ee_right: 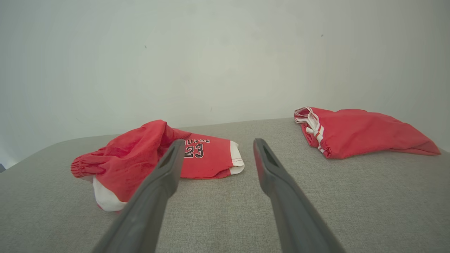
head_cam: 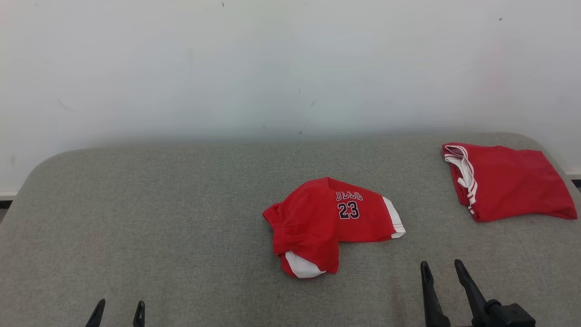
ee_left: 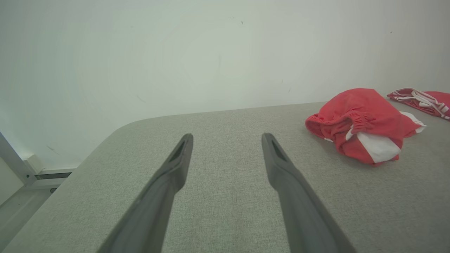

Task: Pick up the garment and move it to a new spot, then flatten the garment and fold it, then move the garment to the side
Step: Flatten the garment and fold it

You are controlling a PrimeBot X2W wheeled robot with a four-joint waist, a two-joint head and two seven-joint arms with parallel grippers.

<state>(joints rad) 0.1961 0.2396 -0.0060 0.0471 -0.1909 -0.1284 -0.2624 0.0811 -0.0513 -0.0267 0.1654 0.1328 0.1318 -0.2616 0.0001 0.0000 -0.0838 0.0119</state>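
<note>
Two red fabric garments before you: numbered shorts (head_cam: 333, 222) centre, folded piece (head_cam: 508, 181) two o'clock; left pincer (head_cam: 121, 302), right pincer (head_cam: 441, 263) both spread, empty.

garment (head_cam: 331, 222): on table (head_cam: 181, 218), centre | second garment (head_cam: 508, 181): on table, far right corner, well apart | left claw (head_cam: 120, 305): near edge, garment's left | right claw (head_cam: 441, 263): near edge, garment's right | wall (head_cam: 272, 68): behind table

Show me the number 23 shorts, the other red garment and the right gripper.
number 23 shorts (head_cam: 333, 227), head view, red cloth below the 23.
folded red garment (head_cam: 513, 181), head view, plain red middle.
right gripper (head_cam: 441, 262), head view, midway between its fingertips.
</note>
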